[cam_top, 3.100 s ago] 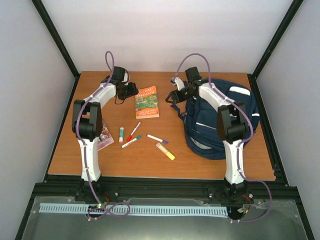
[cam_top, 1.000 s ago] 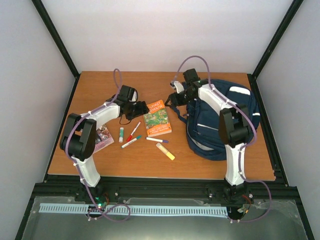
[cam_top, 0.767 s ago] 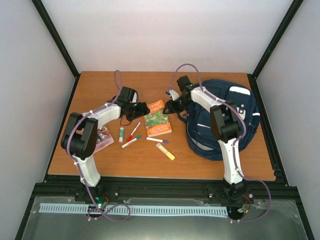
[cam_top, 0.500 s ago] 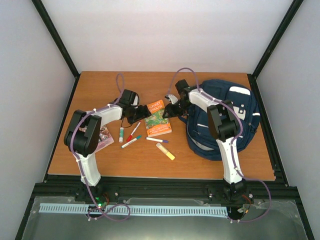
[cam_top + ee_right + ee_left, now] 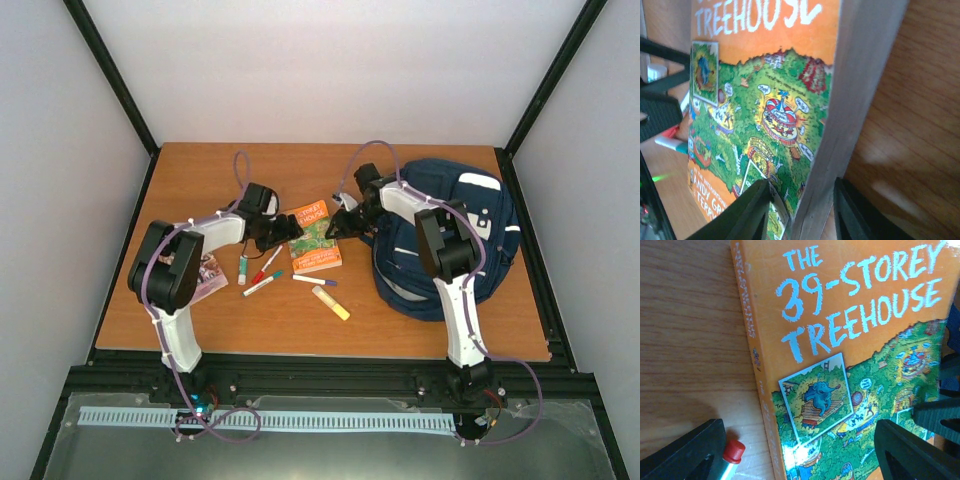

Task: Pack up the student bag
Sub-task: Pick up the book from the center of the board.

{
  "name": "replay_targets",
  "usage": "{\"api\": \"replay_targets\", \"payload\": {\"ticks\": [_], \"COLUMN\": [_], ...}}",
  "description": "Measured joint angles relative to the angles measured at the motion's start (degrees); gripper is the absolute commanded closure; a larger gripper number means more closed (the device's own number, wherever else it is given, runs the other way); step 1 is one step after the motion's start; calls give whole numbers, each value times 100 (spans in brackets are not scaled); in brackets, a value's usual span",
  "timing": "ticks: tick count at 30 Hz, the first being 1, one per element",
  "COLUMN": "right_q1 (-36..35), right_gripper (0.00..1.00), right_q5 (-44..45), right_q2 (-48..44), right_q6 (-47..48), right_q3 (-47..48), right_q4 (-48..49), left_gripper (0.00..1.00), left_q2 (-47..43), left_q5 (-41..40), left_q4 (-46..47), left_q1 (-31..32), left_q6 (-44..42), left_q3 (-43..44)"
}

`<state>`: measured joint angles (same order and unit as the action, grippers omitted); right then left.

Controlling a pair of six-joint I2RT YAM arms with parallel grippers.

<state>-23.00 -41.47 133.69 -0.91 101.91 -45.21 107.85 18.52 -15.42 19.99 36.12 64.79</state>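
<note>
The student bag (image 5: 490, 235) is lying at the right of the table (image 5: 200, 180), reaching almost to its right and far edges. The book (image 5: 316, 248) is now sitting just beside the bag's left flank, dragged in from farther back. The left gripper (image 5: 284, 232) is letting go, jaws spreading wide, while the right gripper (image 5: 341, 222) has come down and toward the front and is narrowing around the page edge; whether it is gripping yet I cannot tell. A handover is looking likely. Markers (image 5: 262, 270) are crowding the left gripper's near side — bare wood is lying open far-left.
</note>
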Motion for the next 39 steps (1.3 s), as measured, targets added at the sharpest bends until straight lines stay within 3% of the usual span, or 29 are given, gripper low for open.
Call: {"api": "replay_targets", "payload": {"ticks": [6,24,32,39], "right_q1": [101,345,374,391], "right_gripper": [75,83,84,84], "right_q5": [-308,-1327,-1600,-1716], "right_q2": [-46,101,219,289], "right_q6": [-275,-715,-732,-734], "right_q3": [-350,-778,-739,-682], "right_q4": [417,1054,1045,986], "left_gripper": [17,14,14,22], "left_q2": [-92,-15,192,256], "left_q5": [-44,-50,579,1182], "left_q4": [24,-9,435,1290], "left_q1": [46,68,-48,-243], "left_q6": [-46,240,407,748], "left_q3": [-133,-31,22,-299]}}
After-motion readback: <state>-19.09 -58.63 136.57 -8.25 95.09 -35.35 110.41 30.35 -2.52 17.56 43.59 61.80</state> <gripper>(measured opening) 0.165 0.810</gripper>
